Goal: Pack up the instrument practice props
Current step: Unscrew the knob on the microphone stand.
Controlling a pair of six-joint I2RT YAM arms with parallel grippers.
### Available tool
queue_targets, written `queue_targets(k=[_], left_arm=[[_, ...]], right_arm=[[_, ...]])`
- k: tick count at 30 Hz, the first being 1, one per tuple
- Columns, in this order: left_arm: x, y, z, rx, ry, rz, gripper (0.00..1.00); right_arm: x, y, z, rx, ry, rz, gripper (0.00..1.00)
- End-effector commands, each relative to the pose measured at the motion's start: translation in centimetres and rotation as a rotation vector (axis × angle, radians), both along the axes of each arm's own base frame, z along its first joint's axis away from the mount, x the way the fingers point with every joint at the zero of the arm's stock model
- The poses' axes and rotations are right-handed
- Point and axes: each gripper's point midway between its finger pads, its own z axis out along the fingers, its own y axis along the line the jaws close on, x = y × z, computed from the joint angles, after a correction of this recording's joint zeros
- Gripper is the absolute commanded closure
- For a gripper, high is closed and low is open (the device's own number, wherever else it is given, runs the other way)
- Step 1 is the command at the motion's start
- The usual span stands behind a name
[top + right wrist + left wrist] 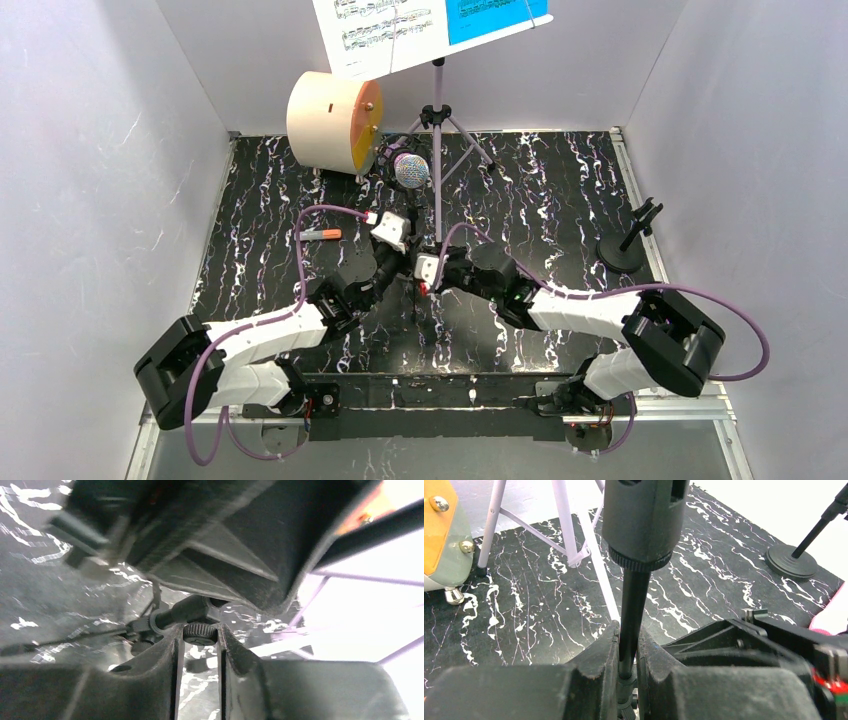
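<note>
Two grippers work on one black microphone stand (634, 600). It stands at the centre of the marbled table (560, 200), just in front of the legs of the lilac music rack (437, 120) and between the two arms.

Left gripper (628, 645): closed on the stand's thin pole, with one finger touching each side. The pole's long axis is vertical. It rises out of the jaws to the black clip (644, 520) at its head, which points upward and is cut off by the frame edge.

Right gripper (199, 639): opening around the knurled knob (200, 631) at the stand's lower joint. It sits between the two fingertips, though this view is blurred. The knob sits below the left gripper's hold, on the side facing the right arm.

Probable step in hand: loosening this joint so the stand can be folded for packing. The move depends on one relation — the knob must remain centred between the right fingers while the left arm holds the pole upright. A tilting pole could pull the knob out from between the fingers.

Other items: the silver-headed microphone (411, 170) is mounted on top of the held stand. A second stand (622, 250) is well apart to the right.
</note>
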Motion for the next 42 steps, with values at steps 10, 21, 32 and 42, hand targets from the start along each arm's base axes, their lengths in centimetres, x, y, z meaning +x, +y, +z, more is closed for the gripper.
queue_targets(k=[10, 21, 32, 42], left_arm=[[-2.2, 0.4, -5.8, 0.108, 0.176, -0.038, 0.99], [-2.2, 0.6, -5.8, 0.109, 0.174, -0.030, 0.99], [-2.2, 0.5, -5.8, 0.104, 0.176, -0.035, 0.99], [-2.3, 0.5, -5.5, 0.096, 0.172, -0.040, 0.99]], right_arm=[[-0.5, -2.5, 2.4, 0.627, 0.738, -0.285, 0.02], [-0.5, -4.3, 1.8, 0.784, 1.006, -0.512, 0.01], [-1.2, -3.5, 3.0, 1.182, 1.328, -0.455, 0.10], [-1.4, -0.8, 3.0, 1.216, 1.459, -0.342, 0.24]])
